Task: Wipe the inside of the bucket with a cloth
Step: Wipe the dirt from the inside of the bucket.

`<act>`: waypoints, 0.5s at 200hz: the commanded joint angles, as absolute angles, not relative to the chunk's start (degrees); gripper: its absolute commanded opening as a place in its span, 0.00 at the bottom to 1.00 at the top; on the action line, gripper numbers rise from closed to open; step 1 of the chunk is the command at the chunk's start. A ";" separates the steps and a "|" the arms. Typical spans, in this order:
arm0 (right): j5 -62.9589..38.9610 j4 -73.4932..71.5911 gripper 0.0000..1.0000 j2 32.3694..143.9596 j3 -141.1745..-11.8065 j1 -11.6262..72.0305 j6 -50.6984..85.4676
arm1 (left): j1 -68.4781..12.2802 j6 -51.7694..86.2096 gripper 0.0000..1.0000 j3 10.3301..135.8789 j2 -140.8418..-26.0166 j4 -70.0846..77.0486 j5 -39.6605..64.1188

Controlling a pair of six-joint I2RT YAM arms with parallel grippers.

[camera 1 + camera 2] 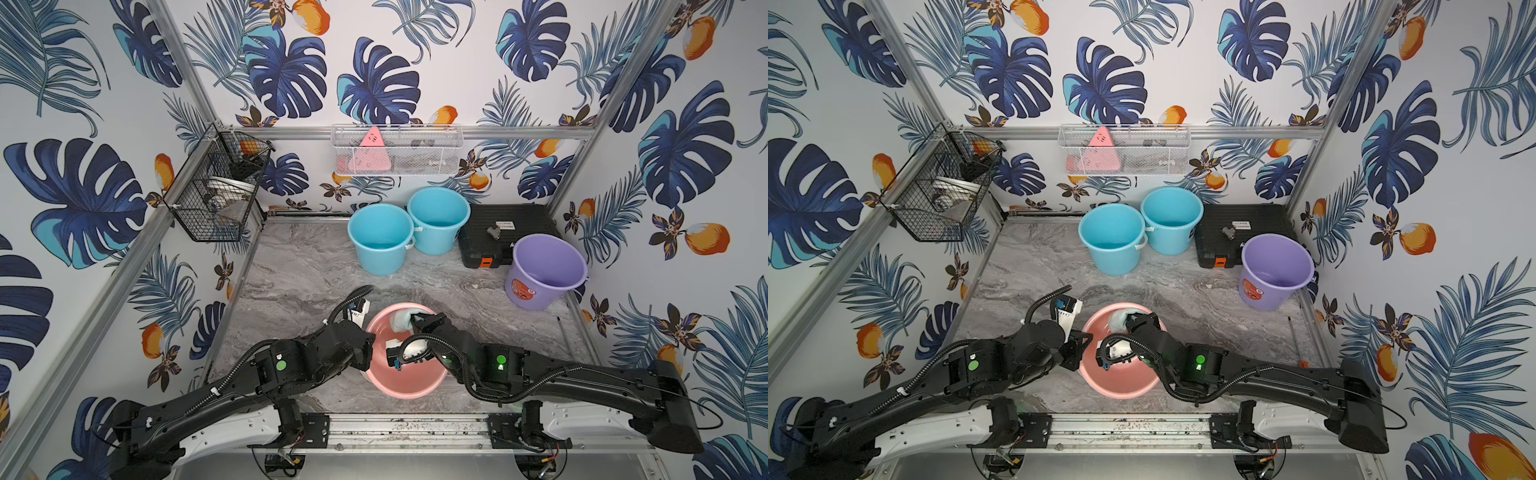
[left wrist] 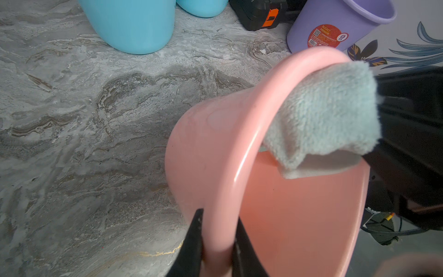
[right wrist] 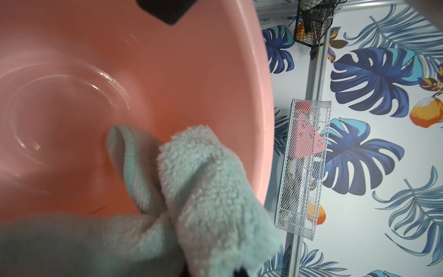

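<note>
Closest to us, the cloth [image 3: 211, 191] bunches against the inner wall of the pink bucket [image 3: 167, 72], up by the far rim, with our right hand [image 1: 417, 322] clamped shut on it. Our left hand [image 2: 218, 223] pinches the bucket's left rim. Farther back on the desk [image 1: 291, 270] we see two blue buckets [image 1: 380, 239] side by side, a purple bucket [image 1: 544, 270] and a black case [image 1: 507, 224].

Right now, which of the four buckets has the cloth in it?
The pink bucket at the front; the cloth is against its inner wall. The two blue buckets and the purple bucket behind show no cloth.
</note>
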State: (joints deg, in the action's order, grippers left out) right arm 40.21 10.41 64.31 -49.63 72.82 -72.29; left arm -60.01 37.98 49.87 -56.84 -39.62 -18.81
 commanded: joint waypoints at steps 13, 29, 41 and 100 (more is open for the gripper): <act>37.18 37.50 0.00 60.14 -53.84 72.90 -56.96 | -60.12 38.06 0.00 50.36 -57.10 -40.69 -17.27; 31.05 45.94 0.00 58.50 -55.54 73.11 -52.52 | -60.12 38.07 0.00 50.36 -57.18 -40.69 -17.33; 25.88 50.53 0.00 57.48 -56.31 73.12 -50.35 | -60.12 38.06 0.00 50.28 -57.30 -40.42 -17.25; 3.09 54.87 0.00 56.88 -55.02 73.06 -43.49 | -60.12 37.97 0.00 50.62 -58.39 -39.97 -16.88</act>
State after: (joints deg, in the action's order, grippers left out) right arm 15.79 50.46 56.60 -56.03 73.03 -48.38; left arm -60.03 37.76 50.02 -57.84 -40.77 -17.52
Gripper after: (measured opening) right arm 0.083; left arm 0.179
